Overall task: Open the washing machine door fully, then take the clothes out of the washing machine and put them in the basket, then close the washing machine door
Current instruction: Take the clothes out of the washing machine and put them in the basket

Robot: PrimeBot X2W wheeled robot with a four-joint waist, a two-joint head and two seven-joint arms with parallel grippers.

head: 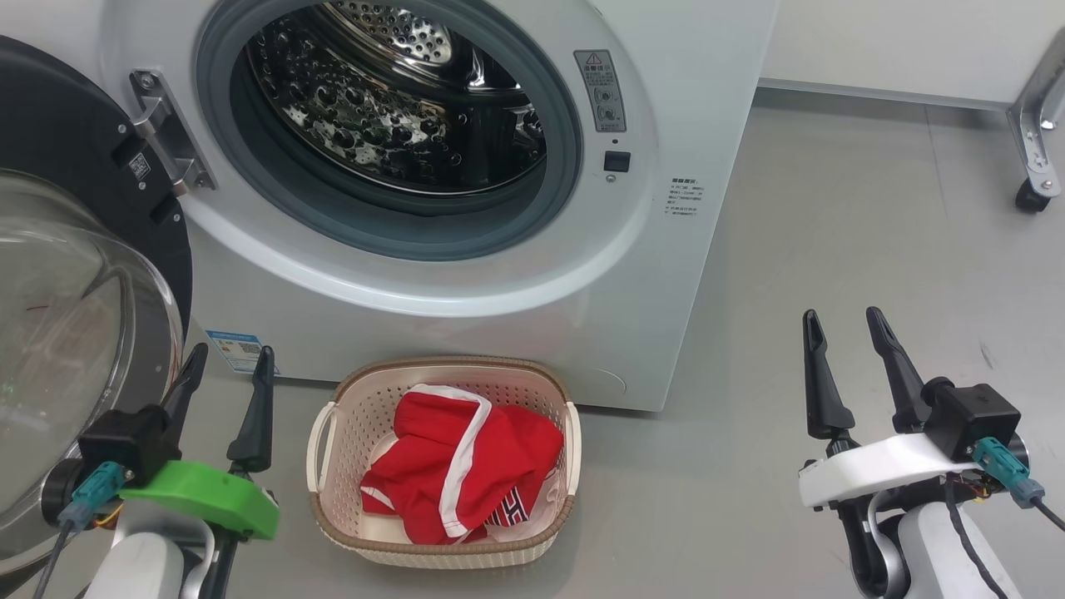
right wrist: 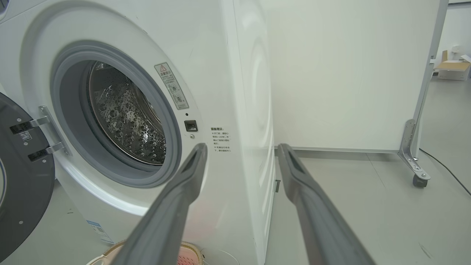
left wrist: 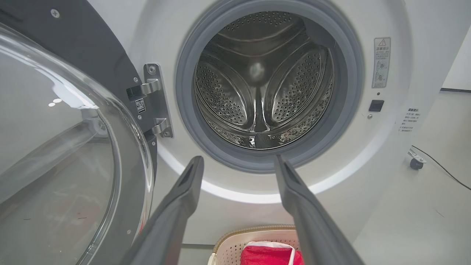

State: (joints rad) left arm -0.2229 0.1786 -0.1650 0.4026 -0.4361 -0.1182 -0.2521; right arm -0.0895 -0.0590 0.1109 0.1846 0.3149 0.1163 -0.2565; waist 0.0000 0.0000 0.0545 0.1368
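Note:
The white washing machine [head: 691,108] stands with its round opening uncovered, and its steel drum [head: 391,100] holds nothing I can see. The washing machine door [head: 75,274] is swung wide to the left, its black rim and clear glass bowl facing me. Red clothes [head: 458,466] with white trim lie in the cream basket [head: 333,424] on the floor in front of the machine. My left gripper [head: 229,366] is open beside the door glass, left of the basket. Open too, my right gripper [head: 844,329] hovers over bare floor to the right. The left wrist view looks into the drum [left wrist: 263,84].
A grey floor [head: 832,249] stretches to the right of the machine. A white panel on a caster foot [head: 1036,133] stands at the far right. A cable [right wrist: 445,167] runs along the floor near that foot. A cardboard box [right wrist: 452,68] sits far back on the right.

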